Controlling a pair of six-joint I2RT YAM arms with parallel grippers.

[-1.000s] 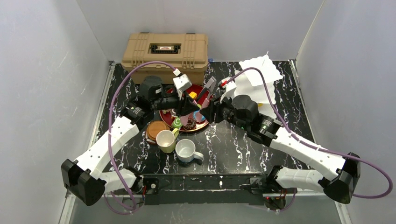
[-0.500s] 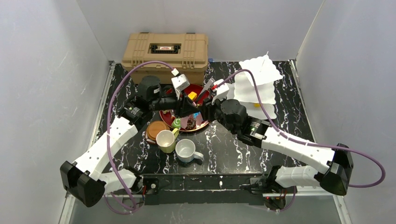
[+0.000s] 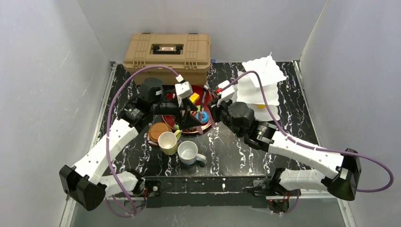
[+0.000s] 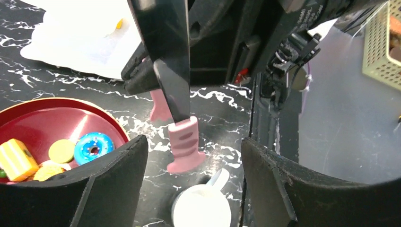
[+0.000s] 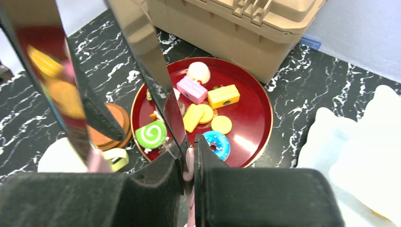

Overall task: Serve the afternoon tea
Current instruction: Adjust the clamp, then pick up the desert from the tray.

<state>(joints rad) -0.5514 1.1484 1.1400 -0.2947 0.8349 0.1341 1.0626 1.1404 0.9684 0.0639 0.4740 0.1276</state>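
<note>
From above, my left gripper (image 3: 189, 120) and right gripper (image 3: 207, 109) crowd over the red tray (image 3: 208, 122), hiding most of the pastries (image 3: 194, 98). The tan toolbox (image 3: 167, 51) stands just behind it. The pale yellow mug (image 3: 167, 142), white mug (image 3: 188, 152) and brown coasters (image 3: 159, 132) sit near its front.

My left wrist view shows my left jaws spread wide, gripping nothing, with the metal tongs (image 4: 172, 85) hanging between them.

My right wrist view shows my right jaws pinched on the tongs. Their blades cross the tray's left half, and a blue donut (image 5: 216, 144) lies uncovered.
</note>
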